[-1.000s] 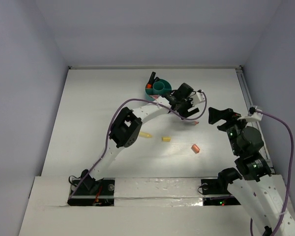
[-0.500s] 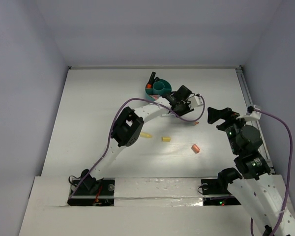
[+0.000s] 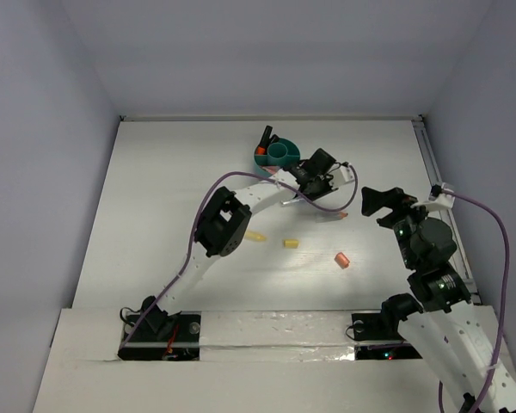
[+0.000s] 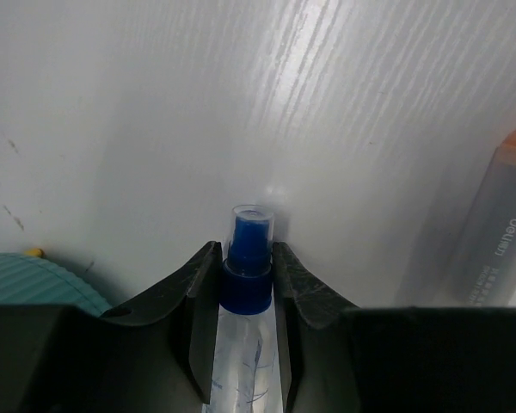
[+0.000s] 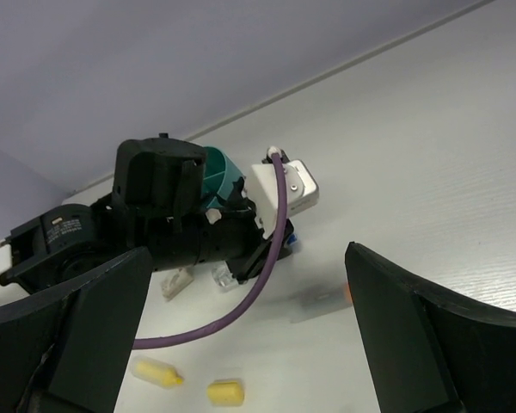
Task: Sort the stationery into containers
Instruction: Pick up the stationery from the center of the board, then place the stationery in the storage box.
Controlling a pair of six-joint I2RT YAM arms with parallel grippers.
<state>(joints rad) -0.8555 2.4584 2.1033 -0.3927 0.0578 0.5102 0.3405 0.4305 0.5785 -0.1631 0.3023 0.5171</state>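
Left gripper [image 4: 245,258]: jaws pinched down tight on a blue-capped pen [image 4: 250,232]. The cap pokes out past the fingertips and the clear barrel runs back between the pads.

Blue-capped pen: caught in the left gripper, its tip aimed at the white table [image 3: 172,189]. Whether it touches the surface, I can't tell.

Teal organizer [image 3: 280,155]: at the far middle of the table, 12 o'clock from the centre. The left gripper sits just beside it, at its 4 o'clock. In the left wrist view its ribbed wall shows at 8 o'clock from the pen.

Black marker [image 3: 267,138]: sticks out tilted from the organizer's 10 o'clock side, with an orange end showing low at the rim.

Grey marker [image 4: 490,232]: lies flat on the table at 3 o'clock from the pen in the wrist view, orange at its far end, apart from the gripper.

Right gripper [image 3: 371,205]: jaws spread wide with nothing between them. It hangs at 4 o'clock from the left gripper and faces it.

Loose bits: two yellow bits [image 3: 255,236] [image 3: 290,243] and an orange bit [image 3: 342,259] lie mid-table, at 6 o'clock from the organizer and well apart from it.
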